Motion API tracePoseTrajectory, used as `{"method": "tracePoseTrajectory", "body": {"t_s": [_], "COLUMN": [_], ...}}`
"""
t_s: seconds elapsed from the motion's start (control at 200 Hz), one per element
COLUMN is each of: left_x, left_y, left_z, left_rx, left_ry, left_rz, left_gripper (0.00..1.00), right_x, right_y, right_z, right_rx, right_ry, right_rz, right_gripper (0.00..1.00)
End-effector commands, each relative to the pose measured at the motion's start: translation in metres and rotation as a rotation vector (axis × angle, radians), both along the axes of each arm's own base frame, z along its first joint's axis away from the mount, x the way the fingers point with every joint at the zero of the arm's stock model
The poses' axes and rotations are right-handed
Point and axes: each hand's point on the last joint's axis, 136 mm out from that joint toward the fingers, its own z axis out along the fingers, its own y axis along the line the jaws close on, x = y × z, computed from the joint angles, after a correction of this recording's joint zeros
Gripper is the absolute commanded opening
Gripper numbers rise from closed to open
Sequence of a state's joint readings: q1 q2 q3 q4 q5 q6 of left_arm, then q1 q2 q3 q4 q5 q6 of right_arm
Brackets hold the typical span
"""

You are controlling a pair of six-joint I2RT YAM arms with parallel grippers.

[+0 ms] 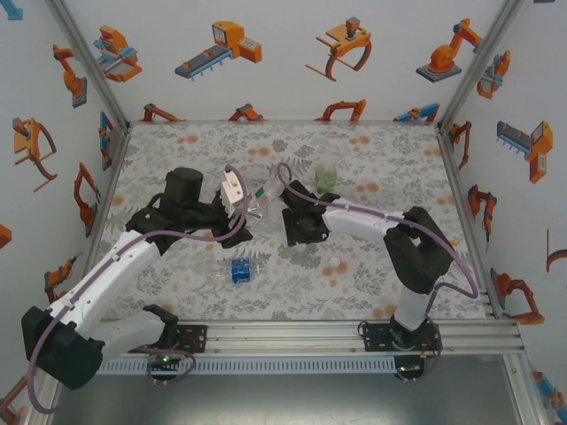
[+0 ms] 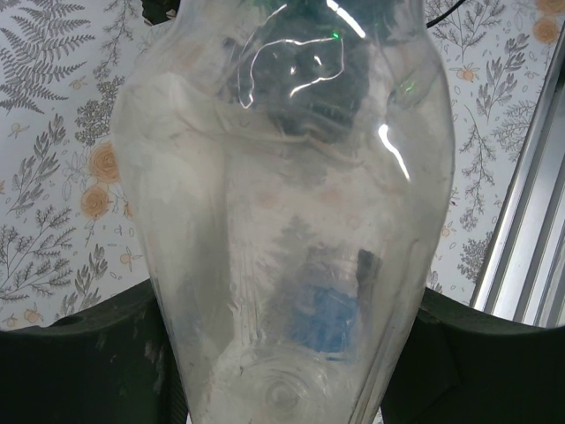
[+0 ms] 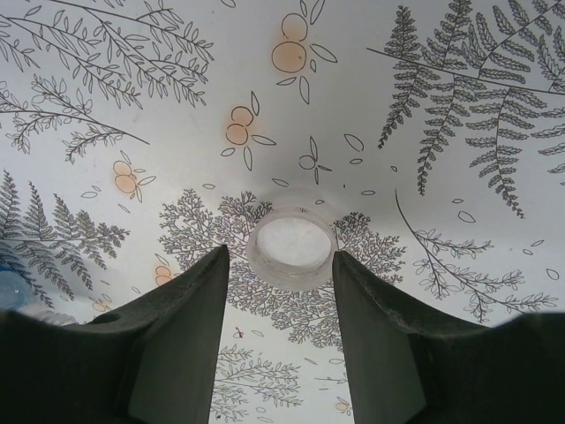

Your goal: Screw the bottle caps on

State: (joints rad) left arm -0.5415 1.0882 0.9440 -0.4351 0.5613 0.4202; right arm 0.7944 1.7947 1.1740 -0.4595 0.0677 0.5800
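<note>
Held bottle, axis: the clear plastic bottle with the white-and-green label (image 1: 264, 197) is off the table (image 1: 390, 168) and tilted. Seen from above, its long axis runs from my left hand (image 1: 239, 212) toward my right hand (image 1: 297, 223), with the neck at the end away from my left hand.
Held bottle, end-on: my left wrist camera looks along that axis from behind. The round base is nearest the lens, and the shoulders narrow away at the top of the view.
Left hand: closed on this bottle, with one dark finger (image 2: 79, 362) on each side of its lower body.
Cap: the small round whitish plastic screw cap (image 3: 291, 247) lies flat on the fern-printed table. I cannot tell which face is up.
Cap vs right hand: it sits at the mouth of the gap between my right fingertips, centred. I cannot tell if either finger touches it.
Right hand: open and holding nothing, the fingers set slightly wider apart than the cap.
Other bottles: the green-tinted clear plastic bottle (image 1: 327, 171) stands upright beyond both hands. The clear plastic bottle with the blue label (image 1: 234, 270) lies on its side nearer the arm bases, its long axis running left to right.
View differences: the top view gives the held bottle's tilt and shows my two hands close together. The left wrist view shows a blue patch through the held bottle's clear wall. The right wrist view fixes the cap between my fingers.
</note>
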Motion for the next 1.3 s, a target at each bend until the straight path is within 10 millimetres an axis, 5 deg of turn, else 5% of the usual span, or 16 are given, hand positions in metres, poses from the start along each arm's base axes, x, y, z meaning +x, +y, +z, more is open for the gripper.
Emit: {"method": "tracePoseTrajectory", "body": {"t_s": [0.0,0.821,1.112,1.292], "left_x": [-0.001,0.000,0.001,0.002], "left_y": [-0.002,-0.002,-0.003,-0.003], "left_z": [0.007,0.004,0.002,0.001], "left_rx": [-0.014,-0.005,-0.001,0.002], "left_ry": [-0.005,0.009,0.016,0.020], "left_rz": [-0.020,-0.017,-0.017,-0.017], "left_gripper": [0.00,0.01,0.01,0.01], "right_x": [0.001,-0.008,-0.007,-0.004], "right_y": [0.005,0.001,0.005,0.011], "right_z": [0.015,-0.020,-0.016,-0.001], "right_rx": [0.028,-0.014,0.069,0.271], "right_ry": [-0.009,0.063,0.067,0.076], "right_rz": [-0.007,-0.009,-0.035,-0.077], "right_gripper": [0.48,0.48,0.27,0.25]}}
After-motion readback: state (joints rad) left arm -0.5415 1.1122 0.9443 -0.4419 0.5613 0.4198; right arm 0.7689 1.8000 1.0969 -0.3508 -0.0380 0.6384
